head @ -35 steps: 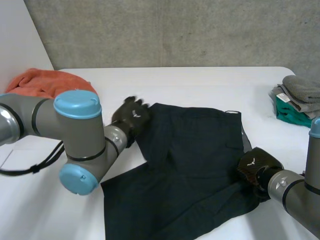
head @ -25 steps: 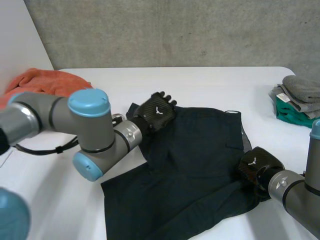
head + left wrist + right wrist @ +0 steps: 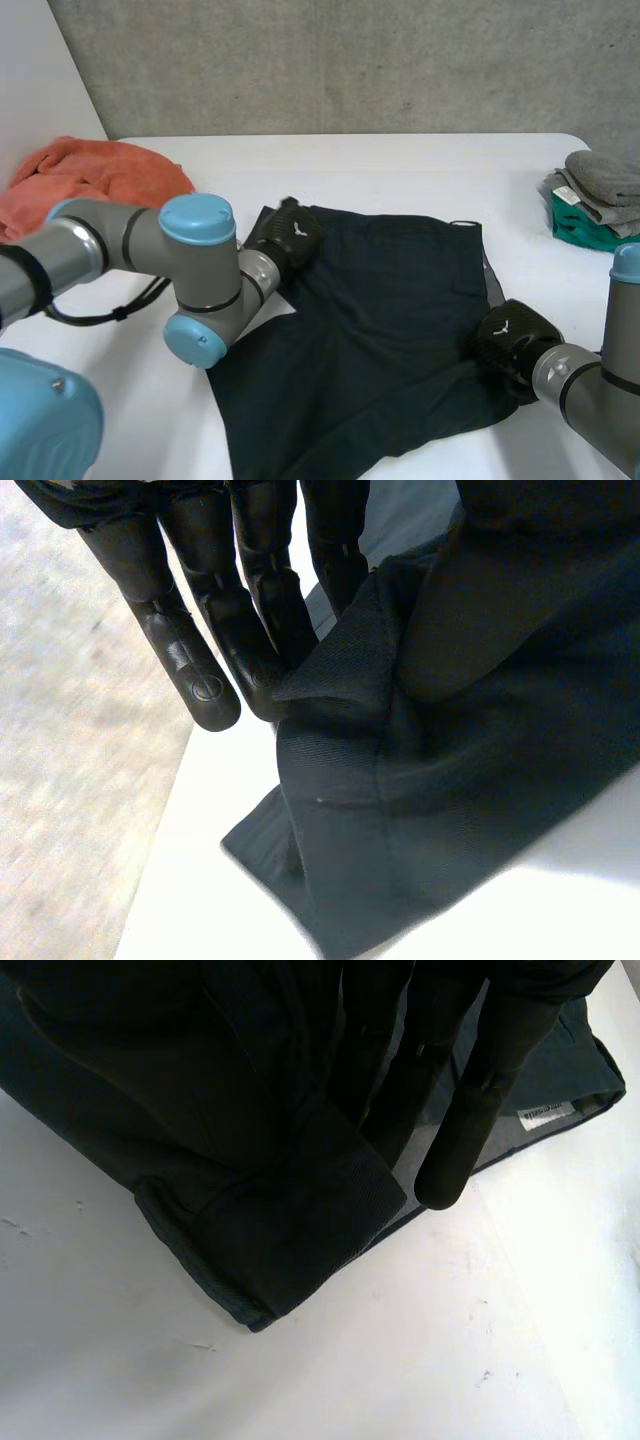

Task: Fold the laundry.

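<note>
Mid-fold, by the look of it. Holding the dark garment (image 3: 390, 320), spread flat across the middle of the desk (image 3: 400, 170), at two places. With the left robot hand (image 3: 287, 233): pinching the far left corner, hem caught between straight fingers (image 3: 200, 670) and thumb. With the right robot hand (image 3: 508, 338): clamped on the right edge towards the near corner, a band of cloth wrapped over the thumb side, fingers (image 3: 472, 1130) laid along it.

To do the fold well: raise both grips together and level, just clear of the desk, to avoid dragging the spread cloth into wrinkles. Carry across in one smooth arc, keeping light tension between the two grips for a straight fold line. Lay edge on edge before letting go. Watch the left corner, probably a thin hold and likely to slip. Steer clear of the orange cloth (image 3: 90, 170) far to the left and the folded stack (image 3: 590, 195) at the right, both well apart from the work.
</note>
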Available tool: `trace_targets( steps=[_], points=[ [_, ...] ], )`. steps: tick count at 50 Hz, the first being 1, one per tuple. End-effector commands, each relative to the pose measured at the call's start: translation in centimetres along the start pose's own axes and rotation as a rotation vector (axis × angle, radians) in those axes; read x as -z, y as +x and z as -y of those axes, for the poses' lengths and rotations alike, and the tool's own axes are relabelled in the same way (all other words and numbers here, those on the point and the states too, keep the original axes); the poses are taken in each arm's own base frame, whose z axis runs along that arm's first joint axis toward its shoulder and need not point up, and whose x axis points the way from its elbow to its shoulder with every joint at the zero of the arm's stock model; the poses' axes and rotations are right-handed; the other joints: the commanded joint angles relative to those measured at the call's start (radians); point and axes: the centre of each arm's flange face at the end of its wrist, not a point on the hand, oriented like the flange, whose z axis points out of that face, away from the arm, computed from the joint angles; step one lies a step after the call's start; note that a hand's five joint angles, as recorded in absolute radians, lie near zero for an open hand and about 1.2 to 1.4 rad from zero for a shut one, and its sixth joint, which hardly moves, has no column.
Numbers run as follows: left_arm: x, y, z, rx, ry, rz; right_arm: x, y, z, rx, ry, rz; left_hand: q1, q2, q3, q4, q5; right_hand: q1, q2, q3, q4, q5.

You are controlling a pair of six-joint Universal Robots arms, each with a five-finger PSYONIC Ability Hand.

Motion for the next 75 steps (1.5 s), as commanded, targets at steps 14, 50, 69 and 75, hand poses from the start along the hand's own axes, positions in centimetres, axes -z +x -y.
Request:
trace_targets(
  steps=[14,50,69,75],
  points=[
    [7.4,-2.6,-3.8,0.127,-0.395,0.095,0.2,-0.4,0.1,-0.001,0.000,0.012,0.255,0.207,0.213,0.200,0.249,0.284,0.230,0.204,0.198,0.197],
    [27.7,5.2,5.3,0.667,-0.354,-0.255,-0.1,1.1,0.9,-0.230,0.035,-0.030,-0.558,-0.605,-0.600,-0.612,-0.564,0.284,0.230,0.204,0.198,0.197],
    [24.7,7.3,3.6,0.550,-0.352,-0.204,0.9,1.7,1.1,-0.214,0.041,-0.061,0.255,0.207,0.213,0.200,0.249,0.284,0.230,0.204,0.198,0.197],
    [27.9,7.8,4.8,0.455,-0.397,-0.324,5.9,-0.2,0.7,0.016,-0.051,0.072,0.255,0.207,0.213,0.200,0.249,0.284,0.230,0.204,0.198,0.197]
  ],
)
